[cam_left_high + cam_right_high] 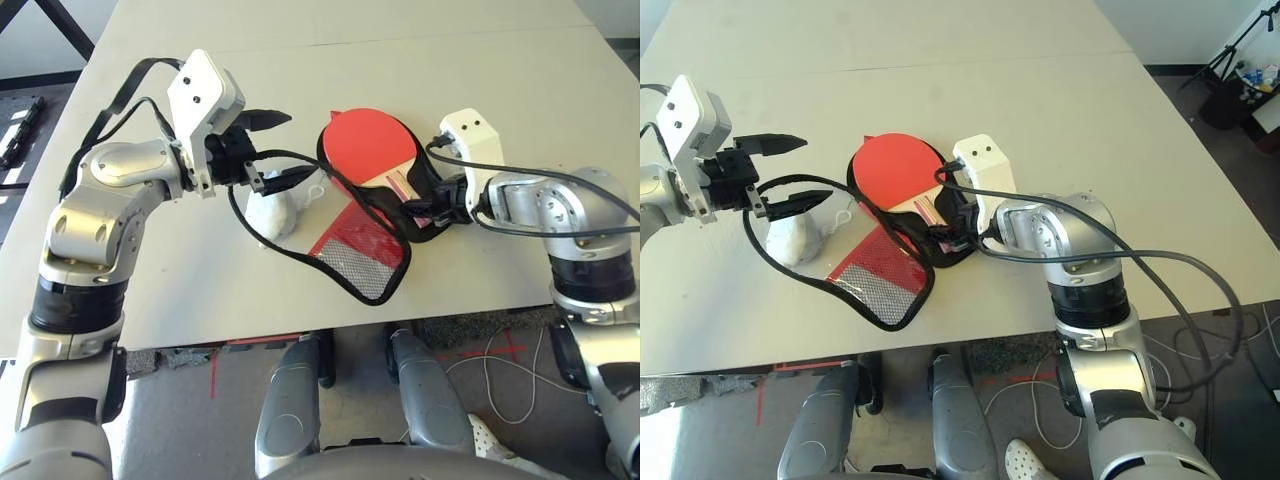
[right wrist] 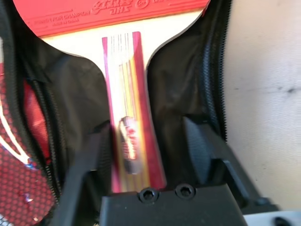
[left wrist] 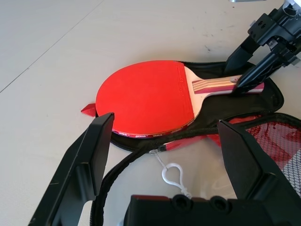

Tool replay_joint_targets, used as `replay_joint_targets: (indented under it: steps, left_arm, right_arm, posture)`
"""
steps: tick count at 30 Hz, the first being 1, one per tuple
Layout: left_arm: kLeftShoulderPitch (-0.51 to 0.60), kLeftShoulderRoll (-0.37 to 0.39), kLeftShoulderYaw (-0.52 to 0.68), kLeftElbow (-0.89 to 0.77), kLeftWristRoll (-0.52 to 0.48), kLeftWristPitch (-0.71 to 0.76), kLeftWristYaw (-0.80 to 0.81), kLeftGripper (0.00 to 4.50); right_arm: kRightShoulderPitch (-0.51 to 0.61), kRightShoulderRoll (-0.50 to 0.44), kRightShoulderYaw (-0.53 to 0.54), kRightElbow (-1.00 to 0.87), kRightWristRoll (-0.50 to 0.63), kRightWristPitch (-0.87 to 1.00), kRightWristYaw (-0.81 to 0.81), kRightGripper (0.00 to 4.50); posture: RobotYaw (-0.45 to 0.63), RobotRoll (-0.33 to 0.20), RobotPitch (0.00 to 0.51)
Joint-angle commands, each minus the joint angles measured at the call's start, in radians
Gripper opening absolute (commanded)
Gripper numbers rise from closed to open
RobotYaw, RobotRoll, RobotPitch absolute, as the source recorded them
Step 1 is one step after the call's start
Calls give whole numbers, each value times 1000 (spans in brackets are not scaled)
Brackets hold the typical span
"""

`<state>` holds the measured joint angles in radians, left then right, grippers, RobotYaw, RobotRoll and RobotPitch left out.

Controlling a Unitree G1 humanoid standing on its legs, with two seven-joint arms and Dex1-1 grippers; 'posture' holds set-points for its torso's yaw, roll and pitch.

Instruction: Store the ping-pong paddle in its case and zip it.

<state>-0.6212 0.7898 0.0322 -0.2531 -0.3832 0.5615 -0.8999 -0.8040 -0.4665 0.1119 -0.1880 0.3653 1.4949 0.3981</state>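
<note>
Paddle (image 3: 146,96): lies red face up on the black lining of the open case, blade at 10 o'clock from its handle; seated in the lower half, apparently where it needs to be before the cover closes.
Case (image 1: 372,262): unzipped on the table (image 1: 520,90); lower half under the paddle, mesh-pocket flap folded out flat toward 7 o'clock of the paddle, so the inside stays open for loading.
Right gripper (image 2: 150,155): at the handle end, about 4 o'clock of the blade; jaws spread to either side of the handle, not closed on it. Judged to be steadying or just releasing the paddle after seating it.
Left gripper (image 1: 270,150): raised at 9 o'clock of the paddle, well apart from it; jaws spread wide and holding nothing, aimed toward the blade. The case's zip edge lies just below them, a likely place to take hold of the flap.
Plush toy (image 1: 275,213): white, under the left gripper, within the flap's black rim, at its left end.
Zip: open all round; closing not yet begun.
</note>
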Motion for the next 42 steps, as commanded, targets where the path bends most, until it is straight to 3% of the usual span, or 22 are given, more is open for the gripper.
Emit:
replay_joint_targets:
  steps: [1, 3, 18, 25, 28, 32, 37, 42]
  left_arm:
    - [20, 1, -4, -17, -1, 3, 1, 4500]
    - [23, 0, -5, -13, 1, -2, 1, 4500]
    - [25, -5, -15, 13, 9, -23, -8, 4500]
    - [25, -4, -19, 23, 13, -33, -11, 4500]
    - [24, 10, -7, 25, 12, -32, -14, 4500]
    - [24, 64, 20, 15, 0, -2, -32, 4500]
    - [68, 196, 84, 11, -6, 37, -74, 4500]
    - [241, 334, 237, 5, -40, 90, -146, 4500]
  right_arm:
    - [30, -9, 30, -1, 11, 32, 7, 1816]
    - [31, -18, 29, -17, 18, 42, 12, 1346]
    - [55, 20, -20, -92, 22, 101, -17, 1346]
    - [43, -28, -53, -78, 26, 17, 4, 3480]
    - [51, -118, -53, -92, 60, -36, 83, 4426]
    - [67, -242, -53, -75, 90, -131, 196, 4467]
    - [131, -331, -67, -37, 84, -359, 335, 4467]
    - [226, -392, -78, 34, 70, -703, 558, 4467]
  posture:
    - [58, 0, 275]
    - [56, 0, 276]
    - [44, 0, 276]
    - [43, 0, 275]
    - [49, 0, 273]
    - [56, 0, 272]
    - [77, 0, 271]
    - [104, 0, 275]
